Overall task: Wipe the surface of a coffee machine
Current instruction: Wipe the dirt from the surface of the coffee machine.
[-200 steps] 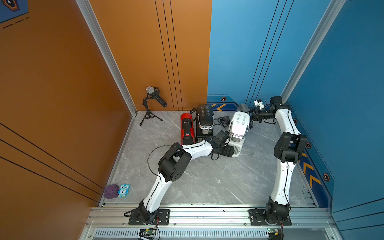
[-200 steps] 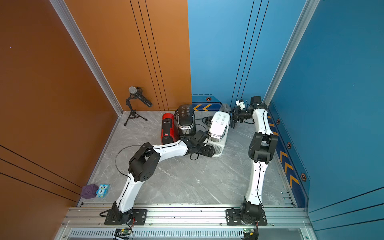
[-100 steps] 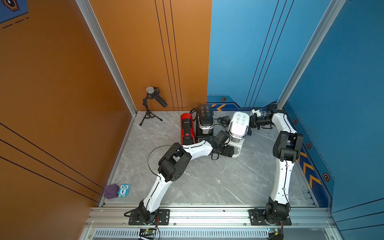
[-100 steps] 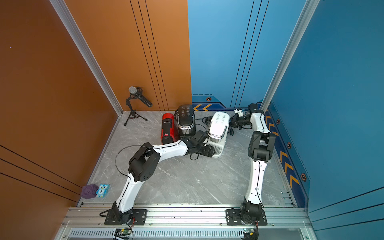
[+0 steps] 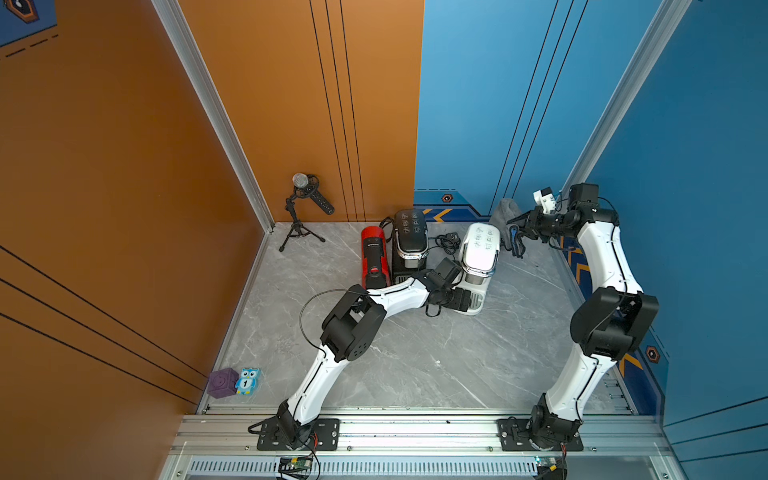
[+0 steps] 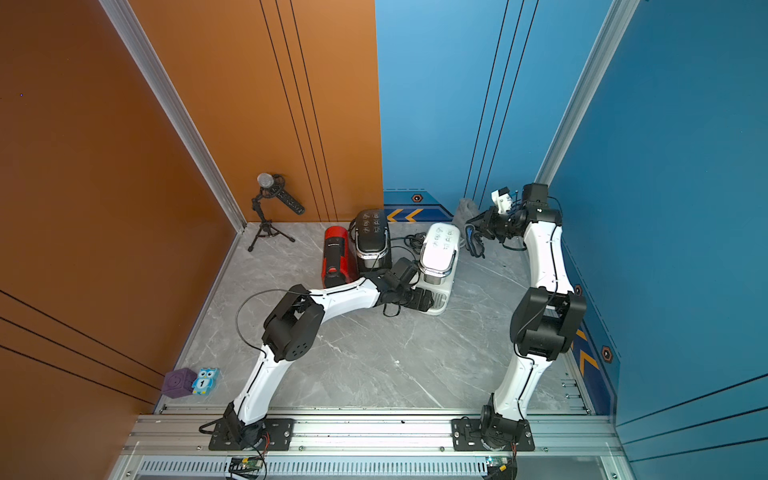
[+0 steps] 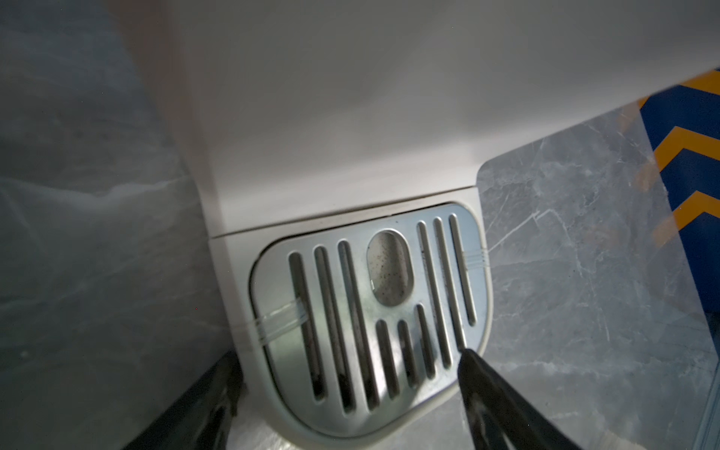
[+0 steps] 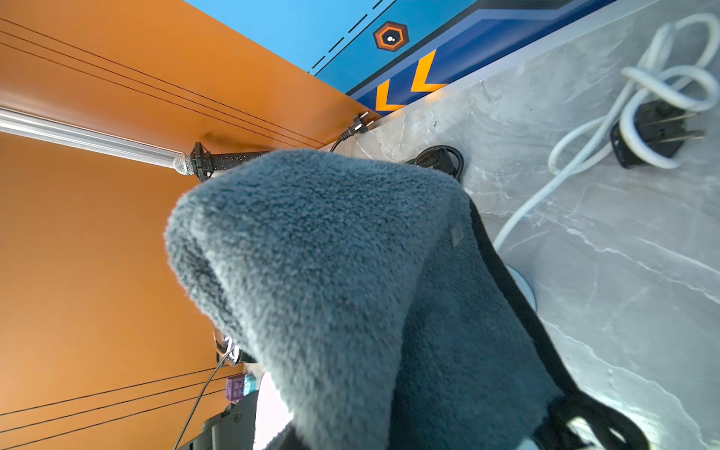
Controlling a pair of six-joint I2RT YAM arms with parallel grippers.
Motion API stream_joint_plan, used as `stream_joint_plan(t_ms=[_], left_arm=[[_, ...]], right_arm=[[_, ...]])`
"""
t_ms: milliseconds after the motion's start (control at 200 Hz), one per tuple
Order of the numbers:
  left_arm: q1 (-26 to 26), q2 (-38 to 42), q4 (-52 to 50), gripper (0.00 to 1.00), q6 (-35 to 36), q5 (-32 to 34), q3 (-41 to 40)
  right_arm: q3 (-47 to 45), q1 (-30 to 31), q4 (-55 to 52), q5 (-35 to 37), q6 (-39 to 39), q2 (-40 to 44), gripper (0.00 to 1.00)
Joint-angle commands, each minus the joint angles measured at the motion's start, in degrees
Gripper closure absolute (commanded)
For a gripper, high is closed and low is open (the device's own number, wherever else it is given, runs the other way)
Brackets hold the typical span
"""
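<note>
White coffee machine [image 5: 478, 249] is seen standing at the back of the marble surface [image 5: 415, 353], braced at its drip tray [image 7: 366, 311] by the spread left pincer [image 7: 350, 374]. Beside its far side, a grey cloth [image 8: 331, 272] is held raised in the right pincer [image 5: 513, 230], pressed together on it; wiping is judged unfinished.

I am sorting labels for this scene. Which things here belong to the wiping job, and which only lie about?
Job: white coffee machine; grey cloth in the shut right claw; open left claw at the drip tray.

Lying about: black machine; red machine; microphone; purple cube; owl toy.
</note>
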State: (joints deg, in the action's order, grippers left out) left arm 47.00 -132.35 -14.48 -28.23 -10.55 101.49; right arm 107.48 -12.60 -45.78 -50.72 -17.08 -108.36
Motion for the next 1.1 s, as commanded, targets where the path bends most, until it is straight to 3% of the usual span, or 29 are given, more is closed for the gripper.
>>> stream_joint_plan(t_ms=[0, 135, 305, 565, 1096], left_arm=[[1.0, -3.9, 1.8, 0.13, -1.0, -3.4, 2.9], [1.2, -4.6, 1.8, 0.13, -1.2, -3.6, 3.6], [1.6, -4.9, 1.9, 0.13, -1.2, -3.4, 3.9], [2.2, -4.8, 1.9, 0.13, -1.3, -3.2, 4.3], [3.3, -5.0, 1.9, 0.13, -0.8, -5.6, 6.5]], right_arm=[[-10.5, 1.0, 7.7, 7.4, -3.1, 3.6, 0.84], [-22.7, 0.9, 16.2, 13.2, -6.1, 7.2, 0.84], [-32.6, 1.6, 26.5, 14.3, -10.2, 5.4, 0.84], [-33.0, 3.7, 28.6, 14.8, -10.3, -1.5, 0.85], [-29.0, 2.7, 27.8, 13.7, -13.5, 11.0, 0.84]])
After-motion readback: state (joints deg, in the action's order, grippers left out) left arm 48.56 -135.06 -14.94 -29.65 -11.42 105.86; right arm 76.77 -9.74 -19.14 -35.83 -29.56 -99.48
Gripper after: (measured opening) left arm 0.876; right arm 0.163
